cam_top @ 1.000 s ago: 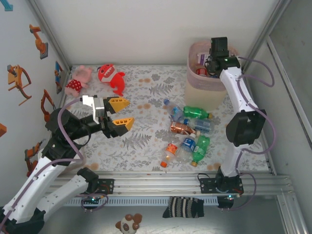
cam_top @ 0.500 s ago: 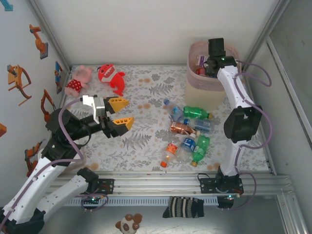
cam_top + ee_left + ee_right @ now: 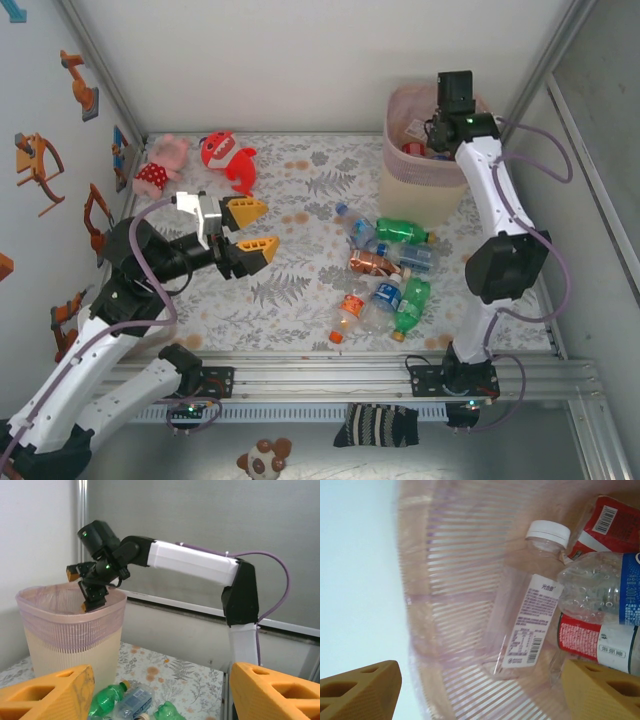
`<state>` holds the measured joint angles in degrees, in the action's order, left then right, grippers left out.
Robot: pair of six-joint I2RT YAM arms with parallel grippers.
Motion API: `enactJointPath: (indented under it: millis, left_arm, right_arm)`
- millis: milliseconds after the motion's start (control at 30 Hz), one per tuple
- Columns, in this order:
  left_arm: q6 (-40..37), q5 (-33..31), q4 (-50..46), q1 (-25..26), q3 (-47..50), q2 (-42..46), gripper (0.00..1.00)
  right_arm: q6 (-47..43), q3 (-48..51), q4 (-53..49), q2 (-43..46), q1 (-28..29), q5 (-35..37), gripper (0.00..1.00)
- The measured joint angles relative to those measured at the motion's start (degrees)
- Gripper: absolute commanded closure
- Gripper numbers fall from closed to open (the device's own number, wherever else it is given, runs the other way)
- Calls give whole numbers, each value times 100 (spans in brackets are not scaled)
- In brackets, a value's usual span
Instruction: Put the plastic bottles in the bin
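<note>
A heap of bottles (image 3: 385, 265) is seen on the near right of the table (image 3: 300, 290), in front of the bin (image 3: 415, 195). To the left, the left gripper (image 3: 262, 228) is held open and empty above the table. At the far right, the right gripper (image 3: 481, 672) is poised in the bin's mouth, jaws spread wide with nothing between them. Several bottles lie inside beneath it. A drop is judged complete. Next, the right arm must be lifted clear of the rim and lowered to the heap.
</note>
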<state>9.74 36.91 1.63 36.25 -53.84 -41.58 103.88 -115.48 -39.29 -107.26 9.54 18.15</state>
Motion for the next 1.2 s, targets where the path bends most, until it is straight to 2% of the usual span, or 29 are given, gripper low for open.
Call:
enactJointPath:
  millis: [267, 500, 767, 967, 1200]
  left_arm:
    - [4, -236, -245, 0, -92, -411, 29]
    - [138, -396, -295, 0, -103, -688, 29]
    - [243, -483, -293, 0, -149, -874, 29]
    - [251, -562, -291, 0, -157, -925, 29]
    - [269, -605, -289, 0, -157, -973, 28]
  right_arm:
    - [-511, 448, 315, 610, -7, 61, 23]
    - [-1768, 562, 1182, 678, -87, -275, 29]
    - [-2258, 273, 2452, -164, -254, -1139, 28]
    - [-2247, 254, 3226, -881, -260, -1604, 43]
    - [-2079, 831, 3816, -970, -267, -1744, 47]
